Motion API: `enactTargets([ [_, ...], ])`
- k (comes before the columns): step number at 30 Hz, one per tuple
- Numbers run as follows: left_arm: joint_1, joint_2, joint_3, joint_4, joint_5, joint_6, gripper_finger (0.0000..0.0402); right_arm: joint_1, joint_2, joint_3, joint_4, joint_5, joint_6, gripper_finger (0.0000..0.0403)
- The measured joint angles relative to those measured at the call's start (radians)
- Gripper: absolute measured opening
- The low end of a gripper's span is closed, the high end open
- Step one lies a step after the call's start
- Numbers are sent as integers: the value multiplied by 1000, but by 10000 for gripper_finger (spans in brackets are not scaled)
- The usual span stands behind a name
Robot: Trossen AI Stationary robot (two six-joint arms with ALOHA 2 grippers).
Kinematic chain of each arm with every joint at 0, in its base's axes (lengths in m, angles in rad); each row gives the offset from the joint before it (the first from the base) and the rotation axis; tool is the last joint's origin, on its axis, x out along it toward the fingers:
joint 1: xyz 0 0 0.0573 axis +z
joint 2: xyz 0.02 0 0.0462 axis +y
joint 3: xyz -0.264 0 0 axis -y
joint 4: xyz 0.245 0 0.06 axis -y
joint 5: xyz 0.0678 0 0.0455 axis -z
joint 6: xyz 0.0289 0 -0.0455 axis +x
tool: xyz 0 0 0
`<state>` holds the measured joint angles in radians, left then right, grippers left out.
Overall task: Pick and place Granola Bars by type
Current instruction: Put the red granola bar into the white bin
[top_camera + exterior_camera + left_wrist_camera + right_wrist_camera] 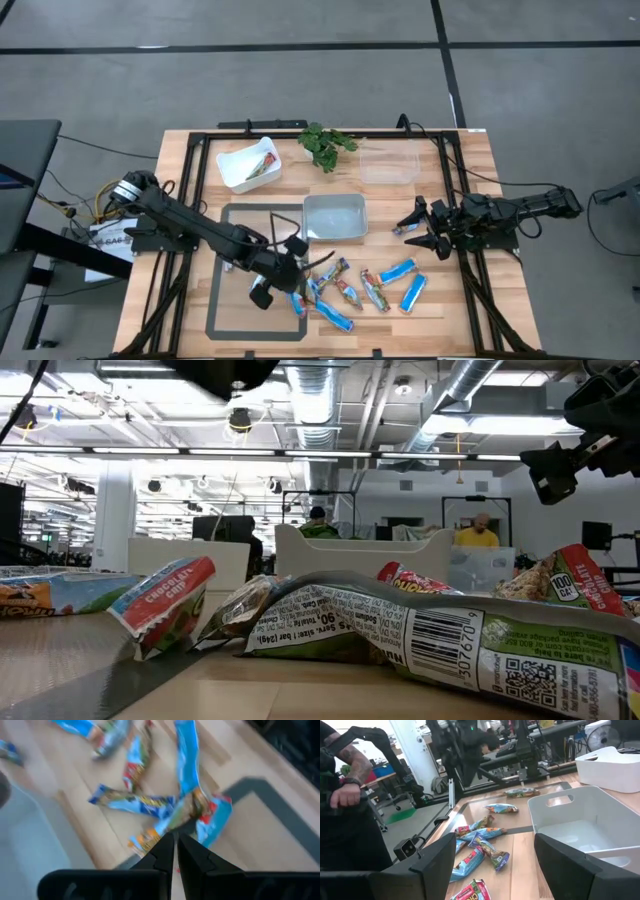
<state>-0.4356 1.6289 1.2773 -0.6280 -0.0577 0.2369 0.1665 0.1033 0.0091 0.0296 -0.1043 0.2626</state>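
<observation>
Several foil-wrapped granola bars [350,290] lie flat in a loose pile on the near middle of the table, blue ones and red-brown ones; they also show in the low view [350,625]. My left gripper [288,265] is at the pile's left end. In the left wrist view the left gripper [175,845] is shut, its tips over crossed blue bars [150,805]. My right gripper [412,228] hangs open to the right of the grey bin [335,203], above the bars' far right, touching nothing. Seen in the right wrist view, the right gripper [502,865] faces the bars [480,845]. My left gripper points slanting down at the left end of the pile with its fingers [162,852] shut. The picture is blurred at the tips, but they are well above the wrappers and touch or pinch none.
A white bin [248,165] at the far left holds one bar [264,160]. A clear bin [390,165] stands at the far right, a green sprig [325,145] between them. A dark-outlined mat [225,270] lies under the left arm. A person's arm [345,780] shows beyond the table.
</observation>
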Motion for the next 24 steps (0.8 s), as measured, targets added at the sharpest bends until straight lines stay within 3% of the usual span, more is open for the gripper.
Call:
enactTargets([
  [4, -16, 52, -38, 7, 17, 1, 16, 0, 0, 0, 0, 0, 0, 265],
  [10, -17, 128, -59, 75, 155, 31, 35, 0, 0, 0, -2, 0, 0, 265],
  [15, -12, 146, -58, 106, 177, 39, 108, 0, 0, 0, -4, 0, 0, 265],
  [20, -9, 163, -59, 91, 116, 85, 189, 0, 0, 0, -6, 1, 0, 265],
  [24, -6, 218, -59, 95, 98, 140, 229, 0, 1, 0, -5, 1, 0, 265],
])
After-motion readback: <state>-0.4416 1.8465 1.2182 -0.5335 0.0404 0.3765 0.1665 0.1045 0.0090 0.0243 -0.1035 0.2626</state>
